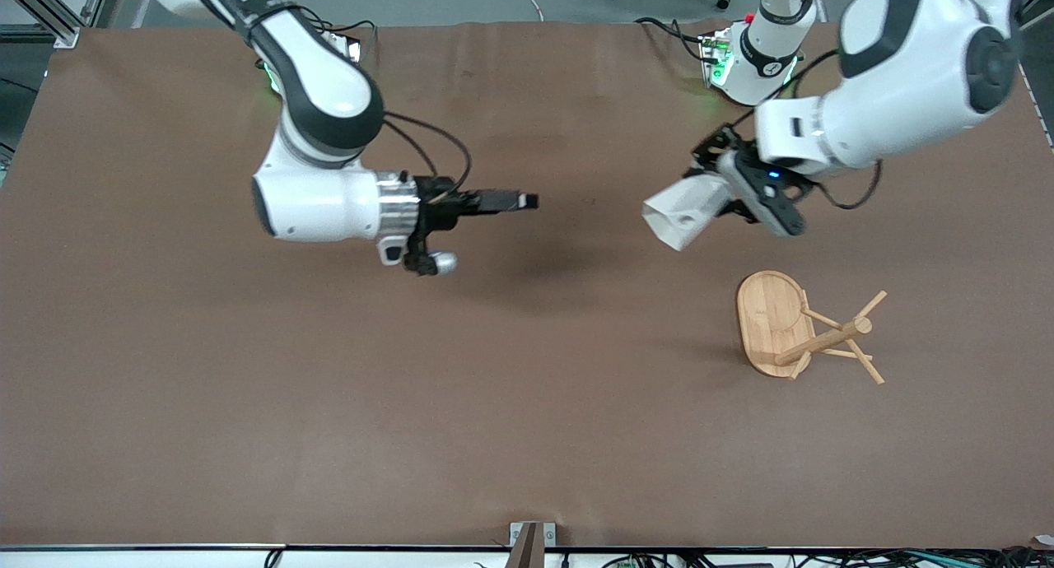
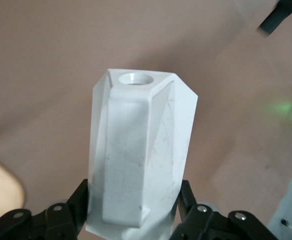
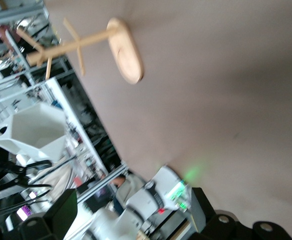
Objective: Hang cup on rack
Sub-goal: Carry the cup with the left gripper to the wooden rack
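Left end effector (image 1: 735,191) grasps the cup (image 1: 685,211) in the air, tilted, over bare desk (image 1: 527,403) above the rack (image 1: 803,329), which stands toward the left arm's end. Right end effector (image 1: 527,200) moves above mid-desk, arm level. Left wrist: fingers (image 2: 188,205) clamp the cup (image 2: 140,160). Right wrist: fingers (image 3: 65,210) spread apart, rack (image 3: 105,45) well off.

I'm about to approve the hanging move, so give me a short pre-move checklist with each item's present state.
1. Left gripper shut on the faceted matte white cup: ok.
2. Handle hole unobstructed: ok, it shows open in the left wrist view.
3. Light bamboo mug rack standing on its oval base: ok.
4. Pegs free of other items: ok.
5. Cup lined up with a peg: not ok, it is over bare table, short of the rack.
6. Right gripper away from the rack: ok, moving, open, over mid-table.
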You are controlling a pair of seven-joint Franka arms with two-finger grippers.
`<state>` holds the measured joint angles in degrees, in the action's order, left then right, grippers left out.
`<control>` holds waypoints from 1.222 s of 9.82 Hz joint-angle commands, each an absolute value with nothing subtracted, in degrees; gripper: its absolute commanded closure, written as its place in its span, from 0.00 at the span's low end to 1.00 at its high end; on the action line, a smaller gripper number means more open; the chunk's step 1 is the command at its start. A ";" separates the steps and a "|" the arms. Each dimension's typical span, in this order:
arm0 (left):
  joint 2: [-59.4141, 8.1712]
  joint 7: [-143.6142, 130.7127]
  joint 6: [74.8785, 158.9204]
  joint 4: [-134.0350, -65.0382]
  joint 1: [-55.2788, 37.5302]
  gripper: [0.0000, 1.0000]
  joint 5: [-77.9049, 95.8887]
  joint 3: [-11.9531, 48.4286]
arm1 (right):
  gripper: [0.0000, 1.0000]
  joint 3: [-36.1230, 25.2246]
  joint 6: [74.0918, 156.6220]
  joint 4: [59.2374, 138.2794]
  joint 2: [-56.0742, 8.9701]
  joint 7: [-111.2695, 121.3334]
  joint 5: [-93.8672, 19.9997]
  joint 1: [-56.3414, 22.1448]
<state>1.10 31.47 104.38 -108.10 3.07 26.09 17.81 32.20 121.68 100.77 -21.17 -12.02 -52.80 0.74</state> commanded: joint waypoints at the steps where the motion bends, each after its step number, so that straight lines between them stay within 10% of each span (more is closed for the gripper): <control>1: 1.67 31.64 106.52 -110.92 2.81 0.96 24.87 13.82 | 0.00 32.70 120.67 101.16 -18.99 -15.97 -37.97 6.92; 7: -7.45 30.32 118.54 -110.92 3.08 0.94 24.96 7.82 | 0.00 32.78 114.18 99.23 -9.86 -19.34 3.38 21.60; 12: -10.37 29.18 122.87 -111.01 2.99 0.94 25.14 7.91 | 0.00 32.70 100.20 87.10 -8.97 -20.12 6.42 26.81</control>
